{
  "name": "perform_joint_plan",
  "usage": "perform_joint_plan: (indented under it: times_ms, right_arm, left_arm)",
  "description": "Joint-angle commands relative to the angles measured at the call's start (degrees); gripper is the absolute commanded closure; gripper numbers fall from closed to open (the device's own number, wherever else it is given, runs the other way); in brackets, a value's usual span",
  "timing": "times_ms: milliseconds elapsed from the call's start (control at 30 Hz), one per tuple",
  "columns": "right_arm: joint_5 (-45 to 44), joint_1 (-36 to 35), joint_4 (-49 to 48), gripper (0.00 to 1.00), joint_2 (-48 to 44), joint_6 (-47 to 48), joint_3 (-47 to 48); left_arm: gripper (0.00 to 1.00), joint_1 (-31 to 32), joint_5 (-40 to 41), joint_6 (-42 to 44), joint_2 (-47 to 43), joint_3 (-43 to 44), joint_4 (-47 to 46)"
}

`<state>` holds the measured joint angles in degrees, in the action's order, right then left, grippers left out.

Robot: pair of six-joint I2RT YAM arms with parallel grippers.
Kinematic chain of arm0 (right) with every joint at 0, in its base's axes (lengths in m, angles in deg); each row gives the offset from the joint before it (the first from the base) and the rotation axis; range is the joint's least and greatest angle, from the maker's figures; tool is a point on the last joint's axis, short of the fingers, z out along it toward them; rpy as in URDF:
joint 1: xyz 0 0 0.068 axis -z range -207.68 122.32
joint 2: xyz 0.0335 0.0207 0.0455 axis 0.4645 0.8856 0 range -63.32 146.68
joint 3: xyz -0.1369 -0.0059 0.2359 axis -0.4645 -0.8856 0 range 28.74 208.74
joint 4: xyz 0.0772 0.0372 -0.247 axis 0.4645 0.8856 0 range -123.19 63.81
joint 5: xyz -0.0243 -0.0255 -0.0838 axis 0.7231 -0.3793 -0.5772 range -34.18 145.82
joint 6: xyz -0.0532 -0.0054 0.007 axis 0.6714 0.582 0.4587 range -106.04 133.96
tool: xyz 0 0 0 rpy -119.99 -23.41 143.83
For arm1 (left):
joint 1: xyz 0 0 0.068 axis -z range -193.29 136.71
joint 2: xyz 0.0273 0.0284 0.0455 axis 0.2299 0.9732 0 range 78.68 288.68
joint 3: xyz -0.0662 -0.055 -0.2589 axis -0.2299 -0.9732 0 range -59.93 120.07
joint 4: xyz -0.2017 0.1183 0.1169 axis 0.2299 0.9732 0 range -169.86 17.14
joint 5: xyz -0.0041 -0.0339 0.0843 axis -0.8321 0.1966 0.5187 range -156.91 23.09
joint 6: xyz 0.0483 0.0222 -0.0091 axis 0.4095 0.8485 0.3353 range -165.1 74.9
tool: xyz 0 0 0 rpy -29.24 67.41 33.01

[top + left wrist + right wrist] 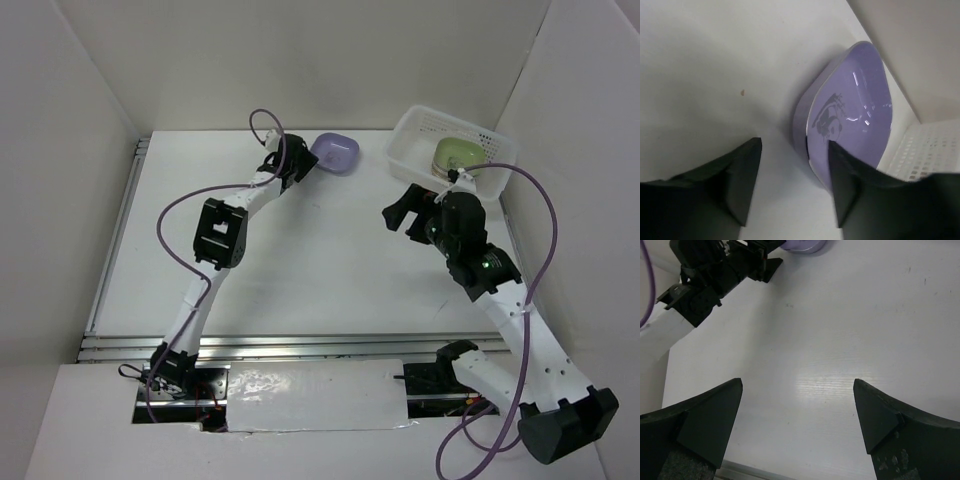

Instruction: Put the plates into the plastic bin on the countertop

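A purple plate lies on the white countertop near the back wall, left of the plastic bin. My left gripper is at the plate's near-left rim. In the left wrist view the purple plate has its rim between my jaws. One finger reaches over the plate's inside; the other stands apart from it on the outside. My left gripper is open. A green plate lies in the bin. My right gripper hangs open and empty over the countertop, in front of the bin.
White walls close in the back and both sides. The bin's perforated wall stands just right of the purple plate. A metal rail runs along the front edge. The left arm and the purple plate show at the top of the right wrist view.
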<state>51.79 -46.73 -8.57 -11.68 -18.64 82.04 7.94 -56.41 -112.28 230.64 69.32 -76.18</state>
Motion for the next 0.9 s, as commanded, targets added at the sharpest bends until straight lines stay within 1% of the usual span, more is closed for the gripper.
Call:
perform_joint_plan:
  times_ms: [0, 33, 100, 133, 167, 233, 267, 333, 367, 467, 500, 533, 567, 633, 667, 767, 800, 867]
  right_arm:
    - [0.5, -0.6, -1.9, 0.00, -3.5, -0.4, -0.7]
    - [0.5, -0.8, -2.0, 0.00, -4.2, -0.4, -0.9]
    - [0.5, -0.6, -2.4, 0.00, -5.5, -0.2, -1.6]
    - [0.6, -0.6, -2.6, 0.00, -5.6, -0.2, -1.7]
    - [0.8, -0.3, -2.4, 0.00, -5.5, 0.0, -1.5]
    - [2.0, 0.1, -3.3, 0.00, -4.1, 0.3, -1.4]
    - [2.4, 0.2, -3.5, 0.00, -3.2, 0.7, -1.4]
    - [3.8, -0.3, -4.8, 0.00, 0.2, 1.3, -1.0]
    - [3.8, -0.9, -5.7, 0.00, 2.8, 1.9, -0.8]
    - [2.8, -4.2, -8.3, 0.00, 8.5, 2.5, 1.1]
    - [1.0, -5.1, -8.7, 0.00, 13.5, 2.5, 3.5]
    - [-0.2, -5.8, -8.4, 0.00, 16.0, 1.9, 4.7]
    - [-1.6, -7.2, -7.9, 0.00, 20.4, 0.4, 6.9]
    - [-1.6, -8.1, -7.7, 0.00, 24.1, -1.7, 8.1]
    - [-1.3, -9.3, -7.7, 0.00, 26.8, -4.2, 8.7]
    - [-1.4, -11.9, -10.4, 0.00, 29.3, -8.6, 7.4]
    - [-1.6, -13.3, -12.6, 0.01, 29.7, -9.8, 6.1]
    - [-2.3, -15.0, -14.9, 0.04, 30.9, -12.3, 5.0]
  left_arm:
    - [0.40, 0.4, 1.1, 0.6, 5.5, 3.2, 3.5]
    - [0.62, 0.4, -0.2, 0.9, 6.1, 3.6, 3.6]
    - [0.78, 0.1, -1.3, 0.9, 6.2, 2.8, 2.4]
    - [0.93, 0.1, -2.0, 1.1, 5.6, 1.5, 1.5]
    - [0.99, 0.1, -2.4, 1.3, 3.9, -1.1, 1.0]
    - [1.00, 0.0, -1.7, 2.4, 0.6, -4.6, 1.0]
    - [1.00, 0.3, -0.3, 3.4, -4.7, -9.5, 1.2]
    - [1.00, 0.8, 2.0, 7.2, -12.3, -16.6, 2.4]
    - [1.00, 2.0, 4.0, 9.4, -20.5, -25.1, 1.7]
    - [1.00, 4.3, 5.0, 16.0, -32.9, -36.6, 1.8]
    - [1.00, 6.1, 6.1, 17.0, -39.7, -42.5, 3.0]
    - [1.00, 6.8, 6.5, 17.7, -42.6, -45.4, 4.2]
    - [1.00, 8.4, 6.8, 18.0, -48.5, -50.9, 4.7]
    - [1.00, 9.7, 7.8, 17.9, -53.5, -55.9, 4.8]
    - [1.00, 10.7, 8.0, 17.8, -57.6, -59.7, 5.2]
    - [1.00, 12.1, 7.1, 17.5, -62.8, -63.7, 7.0]
    - [1.00, 12.4, 6.9, 17.5, -64.1, -64.6, 7.1]
    - [1.00, 13.1, 5.8, 17.3, -67.3, -66.6, 6.9]
